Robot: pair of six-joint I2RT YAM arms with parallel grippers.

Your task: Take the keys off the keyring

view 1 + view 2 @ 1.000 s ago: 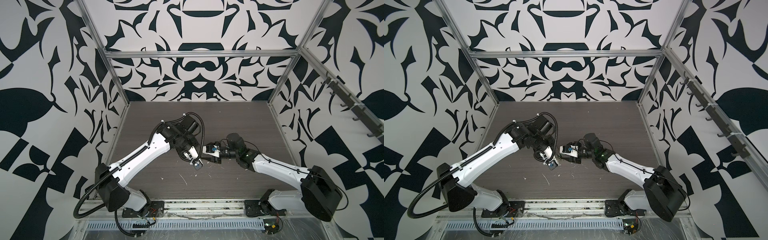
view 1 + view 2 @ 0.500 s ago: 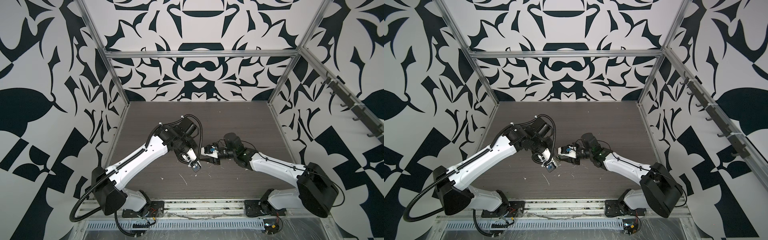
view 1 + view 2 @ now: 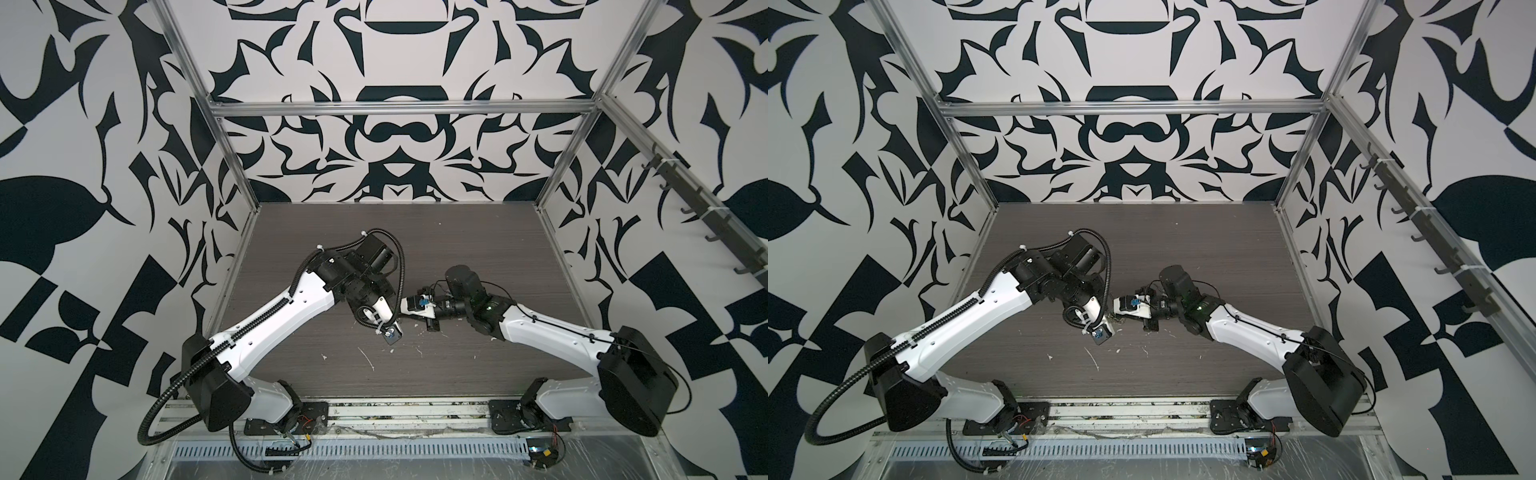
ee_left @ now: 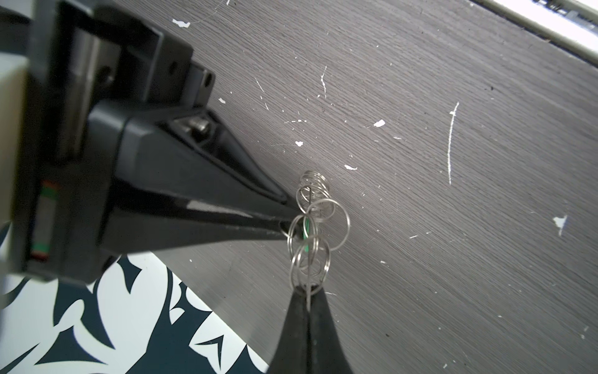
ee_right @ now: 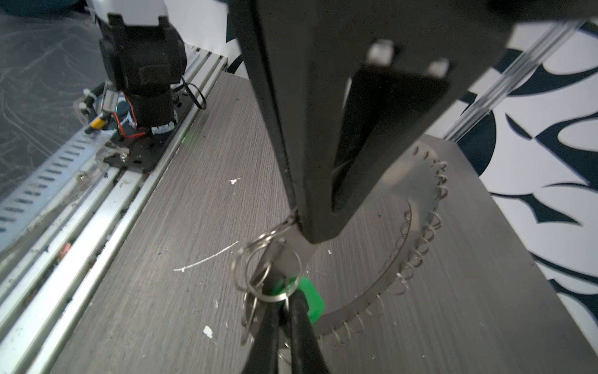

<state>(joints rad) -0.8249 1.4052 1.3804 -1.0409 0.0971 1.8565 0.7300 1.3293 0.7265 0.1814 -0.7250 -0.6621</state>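
Note:
The keyring (image 5: 417, 194) is a wide flat silvery ring fringed with small loops (image 4: 326, 220). My left gripper (image 4: 309, 293) is shut on its rim, which shows edge-on as a thin line in the left wrist view. In the right wrist view the left gripper (image 5: 302, 231) reaches down onto the rim. My right gripper (image 5: 283, 299) is shut on the keys, pinching at the green tag (image 5: 310, 299) among the loops. The right gripper (image 4: 293, 225) meets the ring from the side, with the green tag (image 4: 306, 226) at its tips. In both top views the grippers meet well above mid-table (image 3: 405, 323) (image 3: 1115, 320).
The dark wood-grain table (image 3: 457, 249) bears white chips and a long scratch (image 4: 449, 145). An aluminium rail (image 5: 97, 207) runs along the front edge, with the left arm's base (image 5: 142, 74) on it. Patterned walls close in three sides.
My right gripper has moved left toward the left gripper and gone from partly open to shut at the green tag. The left gripper stayed shut on the keyring and barely shifted.

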